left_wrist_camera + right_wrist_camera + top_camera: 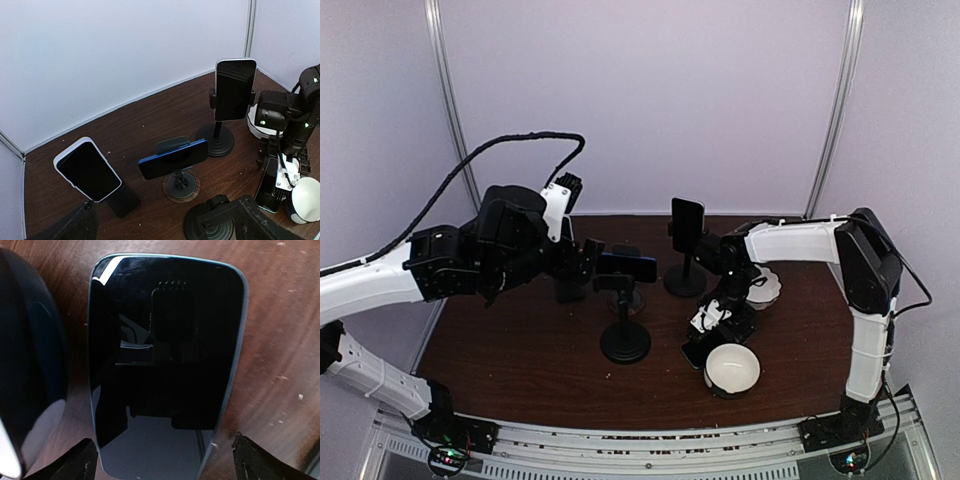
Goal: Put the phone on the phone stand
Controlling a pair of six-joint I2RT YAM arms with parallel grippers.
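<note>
A dark phone with a pale blue edge lies flat, screen up, on the brown table; it also shows in the top view and the left wrist view. My right gripper is open and points down over it, one finger on each long side; in the top view it hangs just above the phone. An empty black phone stand with a round base stands front centre and shows low in the left wrist view. My left gripper is open and empty, held high at the left.
Three other stands hold phones: a blue phone lying sideways, a tall upright phone, and a white-cased phone. A white bowl sits right beside the flat phone; another bowl lies behind the right gripper.
</note>
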